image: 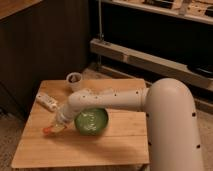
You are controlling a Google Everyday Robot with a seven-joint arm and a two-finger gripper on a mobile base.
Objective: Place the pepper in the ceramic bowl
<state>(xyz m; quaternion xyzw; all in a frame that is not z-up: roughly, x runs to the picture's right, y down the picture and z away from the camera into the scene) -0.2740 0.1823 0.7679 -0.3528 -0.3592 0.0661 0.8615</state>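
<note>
The pepper (pixel 48 131) is a small orange-red piece held above the wooden table (pixel 110 145) at its left front. My gripper (pixel 56 127) reaches down and grips the pepper, at the end of the white arm (pixel 110 100) that stretches in from the right. The ceramic bowl (pixel 92 121) is a glossy dark-green dish just to the right of the gripper, partly hidden under the arm.
A small white cup (pixel 74 80) stands at the back of the table. A pale elongated object (pixel 48 101) lies near the left edge. Metal shelving (pixel 150 60) runs behind the table, and a dark wooden cabinet (pixel 40 45) stands at the back left.
</note>
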